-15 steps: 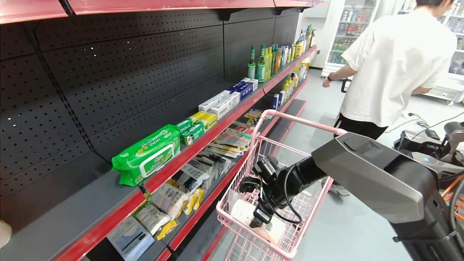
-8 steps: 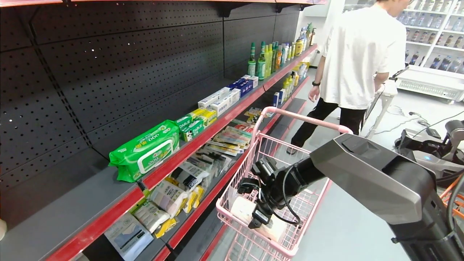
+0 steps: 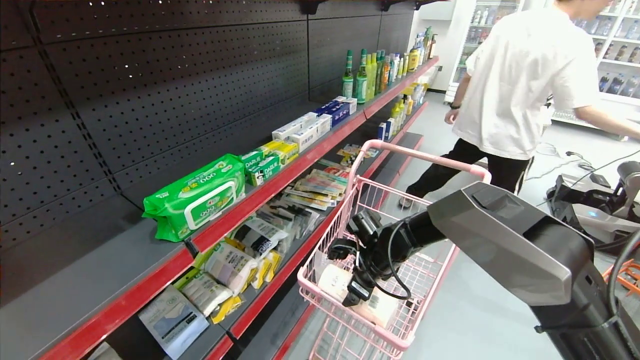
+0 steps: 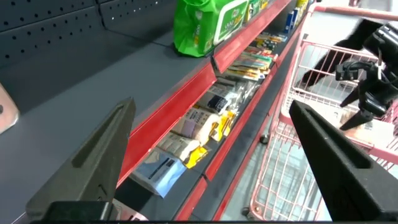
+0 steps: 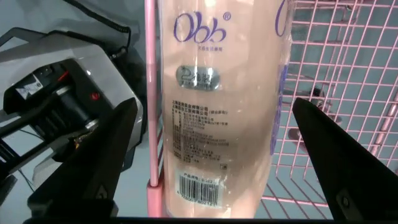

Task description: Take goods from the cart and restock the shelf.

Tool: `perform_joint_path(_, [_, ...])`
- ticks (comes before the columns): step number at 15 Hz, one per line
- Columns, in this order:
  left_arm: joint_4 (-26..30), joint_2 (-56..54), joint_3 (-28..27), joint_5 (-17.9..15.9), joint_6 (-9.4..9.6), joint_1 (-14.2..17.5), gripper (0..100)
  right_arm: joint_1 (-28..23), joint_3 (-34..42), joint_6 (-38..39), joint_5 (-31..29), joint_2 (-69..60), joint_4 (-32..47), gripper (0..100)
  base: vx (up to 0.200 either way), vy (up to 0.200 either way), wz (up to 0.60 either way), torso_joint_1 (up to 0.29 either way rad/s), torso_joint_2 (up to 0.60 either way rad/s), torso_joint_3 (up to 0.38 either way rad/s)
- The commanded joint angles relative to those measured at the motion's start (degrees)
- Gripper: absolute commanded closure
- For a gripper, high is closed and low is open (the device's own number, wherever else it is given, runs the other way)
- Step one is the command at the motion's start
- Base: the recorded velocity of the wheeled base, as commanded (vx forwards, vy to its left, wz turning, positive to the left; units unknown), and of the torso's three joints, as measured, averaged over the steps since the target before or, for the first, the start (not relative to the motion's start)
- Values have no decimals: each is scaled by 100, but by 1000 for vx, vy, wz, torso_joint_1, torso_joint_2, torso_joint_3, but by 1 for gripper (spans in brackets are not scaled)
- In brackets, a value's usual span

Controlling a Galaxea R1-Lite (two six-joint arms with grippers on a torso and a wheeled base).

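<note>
Lower centre: my right claw, wide open, empty, straddles the pale pack in the cart; closing on it should come next.

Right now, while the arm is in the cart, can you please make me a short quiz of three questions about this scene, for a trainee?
1. True or false: the right gripper is down inside the pink cart.
2. Where does the green wipes pack lie? A) on the grey shelf B) in the cart C) on the floor
3. Fill in: the left gripper has its fingers ____ (open or shut).
Key: 1 true; 2 A; 3 open.
</note>
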Motion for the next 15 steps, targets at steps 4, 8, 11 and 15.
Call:
perform_joint_path(4, [-4,7,0,14,-1,1,0,-61,-134,6,-23,126,-5,0,0,0,0,-8,15,12])
perform_joint_path(8, [-4,7,0,5,-1,1,0,-140,-221,6,-23,258,-13,0,0,0,0,0,0,0])
perform_joint_path(11, [-4,7,0,5,-1,1,0,-140,-283,-3,-23,328,-13,0,0,0,0,0,0,0])
perform_joint_path(15, [-4,7,0,5,-1,1,0,-140,-397,-38,-23,381,66,0,0,0,0,0,0,0])
